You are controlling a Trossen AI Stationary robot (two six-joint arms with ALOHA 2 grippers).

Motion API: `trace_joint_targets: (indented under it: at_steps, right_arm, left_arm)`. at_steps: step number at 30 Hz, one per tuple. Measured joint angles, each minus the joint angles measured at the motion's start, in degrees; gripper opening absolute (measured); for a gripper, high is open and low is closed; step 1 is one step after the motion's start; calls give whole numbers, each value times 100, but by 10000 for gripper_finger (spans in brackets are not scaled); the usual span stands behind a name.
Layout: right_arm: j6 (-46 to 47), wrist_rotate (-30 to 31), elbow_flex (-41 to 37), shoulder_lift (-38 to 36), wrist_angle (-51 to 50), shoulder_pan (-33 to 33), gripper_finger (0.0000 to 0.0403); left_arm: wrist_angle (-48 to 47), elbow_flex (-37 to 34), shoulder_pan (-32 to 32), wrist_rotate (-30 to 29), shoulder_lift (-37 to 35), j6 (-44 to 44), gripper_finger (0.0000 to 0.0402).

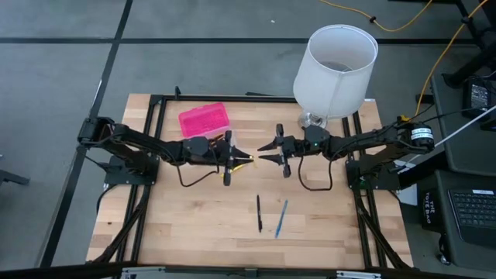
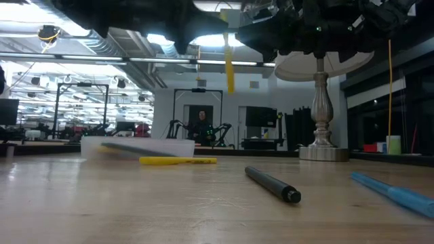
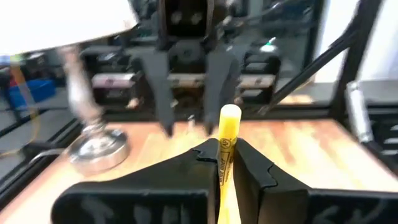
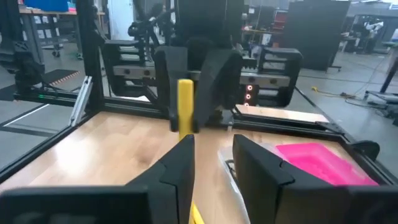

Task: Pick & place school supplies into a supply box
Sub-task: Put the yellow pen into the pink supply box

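Note:
My left gripper (image 1: 242,160) hovers over the middle of the table, shut on a yellow pen (image 3: 225,149) that stands upright. My right gripper (image 1: 266,153) faces it a short way to the right, open and touching nothing. In the right wrist view the held pen (image 4: 185,112) stands beyond the left finger's tip, not between the fingers. The pink supply box (image 1: 204,120) lies flat on the table behind the left arm. A second yellow pen (image 2: 178,160) lies flat on the table below the grippers. A black pen (image 1: 259,213) and a blue pen (image 1: 280,218) lie nearer the table's near edge. My left gripper pinches the yellow pen's shaft (image 3: 222,163) between its two fingers, which come level from the table's left and lie across it. The pen's rounded end (image 3: 229,114) sticks up above the fingers. Its other end (image 2: 229,71) hangs below, lifted clear of the table.
A large white lampshade (image 1: 335,66) on a metal stand (image 2: 323,139) occupies the far right corner behind the right arm. A black frame rail (image 1: 155,139) runs along the table's sides. Bare wood lies between the grippers and the two pens.

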Motion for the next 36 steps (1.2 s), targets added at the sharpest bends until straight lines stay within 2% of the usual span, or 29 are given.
trace_joint_targets:
  at_steps: [3,6,8,11,20,29,36]
  right_arm:
    - [6,170,0,2,-33,-90,114]
    - [26,370,-1,2,-156,-182,113]
    - [48,373,-2,2,-150,-225,112]
    - [36,368,-2,2,-145,-229,112]
    - [-32,362,-2,2,-107,-228,105]
    - [-195,342,-2,7,-126,-227,8]
    - [-290,340,-2,9,-124,-227,23]
  left_arm:
    - [-417,-2,-115,-381,-180,57,12]
    - [-1107,-2,-224,-1005,-426,80,12]
    - [-1667,-2,-254,-1465,-586,-80,12]
    - [-2300,-2,-259,-1817,-794,-372,12]
    - [-3292,-2,-259,-2325,-1218,-518,12]
    - [-4396,-2,-29,-2744,-1461,-901,12]
    - [-5044,0,165,-2976,-1461,-878,12]
